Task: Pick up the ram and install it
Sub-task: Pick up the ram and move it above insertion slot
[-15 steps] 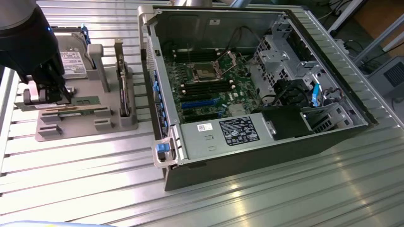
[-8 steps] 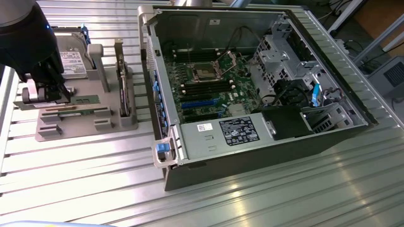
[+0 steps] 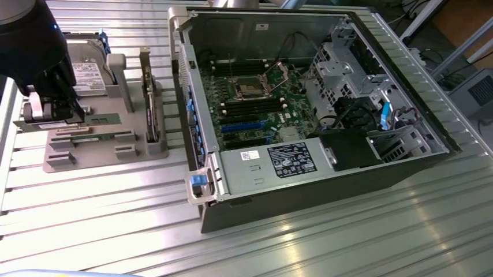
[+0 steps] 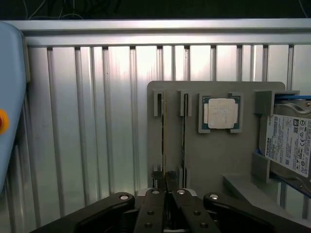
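Hand [image 4: 166, 175] pressed nearly together, pinching end of ram [image 4: 164, 141]; ram on edge above tray [image 4: 214, 160].

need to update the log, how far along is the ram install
Done: the tool is at the grey holder and looks closed on the ram. In hand: that stick, lifted clear of its holder slot. Left: the carry to the open computer case and seating it on the motherboard.
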Robot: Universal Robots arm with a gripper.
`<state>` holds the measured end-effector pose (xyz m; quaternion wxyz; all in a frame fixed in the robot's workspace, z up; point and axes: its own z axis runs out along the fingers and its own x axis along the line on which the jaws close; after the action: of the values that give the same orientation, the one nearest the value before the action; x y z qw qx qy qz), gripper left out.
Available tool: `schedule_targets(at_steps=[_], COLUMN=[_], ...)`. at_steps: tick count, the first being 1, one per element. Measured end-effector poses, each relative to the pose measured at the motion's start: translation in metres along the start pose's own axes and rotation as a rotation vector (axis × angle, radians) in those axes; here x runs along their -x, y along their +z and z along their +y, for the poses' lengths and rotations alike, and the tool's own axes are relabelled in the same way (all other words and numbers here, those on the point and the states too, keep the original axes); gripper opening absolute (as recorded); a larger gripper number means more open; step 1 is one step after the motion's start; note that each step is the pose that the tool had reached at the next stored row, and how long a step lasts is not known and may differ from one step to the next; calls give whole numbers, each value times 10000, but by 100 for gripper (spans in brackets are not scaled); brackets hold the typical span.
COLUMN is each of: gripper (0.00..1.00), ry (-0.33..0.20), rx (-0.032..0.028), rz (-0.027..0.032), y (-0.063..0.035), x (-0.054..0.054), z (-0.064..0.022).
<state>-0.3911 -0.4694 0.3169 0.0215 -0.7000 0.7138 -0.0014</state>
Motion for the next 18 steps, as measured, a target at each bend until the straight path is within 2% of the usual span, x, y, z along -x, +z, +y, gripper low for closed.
schedule_targets(at_steps=[8,18], gripper=[12,12], ry=[0,0], rx=[0,0], rz=[0,0], y=[-50,-64], x=[1,2], z=[-2,-2])
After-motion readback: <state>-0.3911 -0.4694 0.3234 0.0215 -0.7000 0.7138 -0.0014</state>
